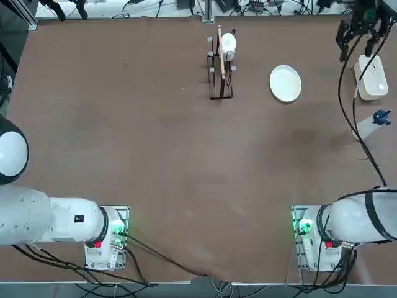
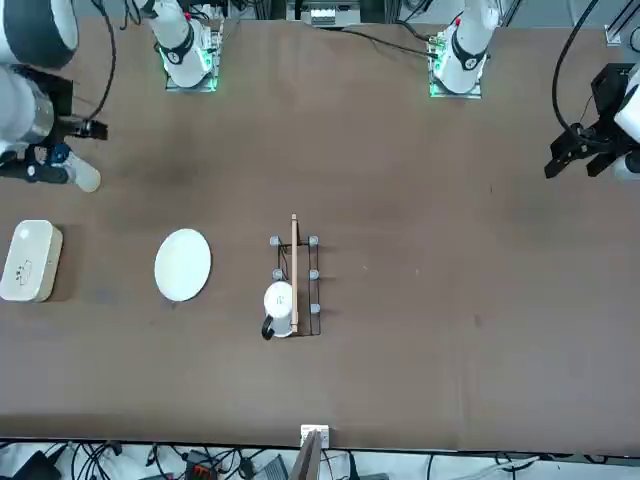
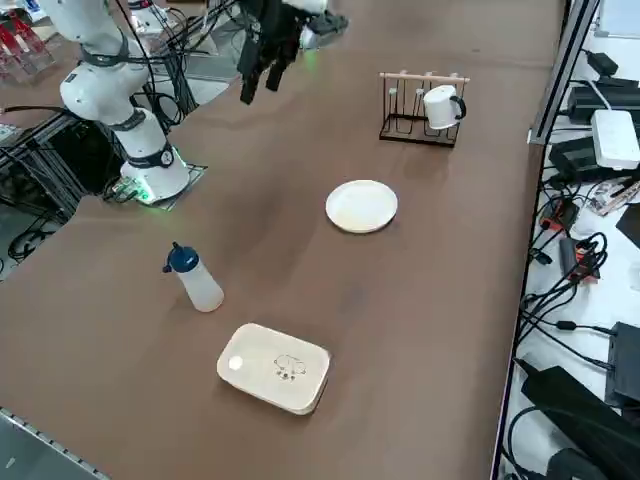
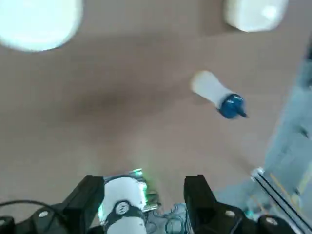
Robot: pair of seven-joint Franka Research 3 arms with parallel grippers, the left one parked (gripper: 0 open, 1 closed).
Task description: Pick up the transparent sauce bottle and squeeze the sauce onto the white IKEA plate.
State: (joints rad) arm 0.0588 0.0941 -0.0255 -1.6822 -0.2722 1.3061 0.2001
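The transparent sauce bottle [image 3: 200, 285] stands upright with its dark blue cap on, near the table's right edge [image 1: 371, 126]. In the wrist view the sauce bottle [image 4: 209, 90] lies well off to one side of my fingers. The white IKEA plate [image 1: 285, 82] [image 3: 362, 206] lies flat, inward of the bottle and farther from my base. My right gripper [image 4: 144, 180] hangs high above the table's far right part [image 1: 360, 38], open, with nothing between its fingers. It touches neither bottle nor plate.
A white rounded box [image 3: 275, 367] lies just beyond the bottle, by the right edge [image 1: 372, 77]. A black wire rack [image 1: 220, 81] holding a white mug [image 3: 440, 105] stands at the far middle. A black cable hangs from my arm beside the bottle.
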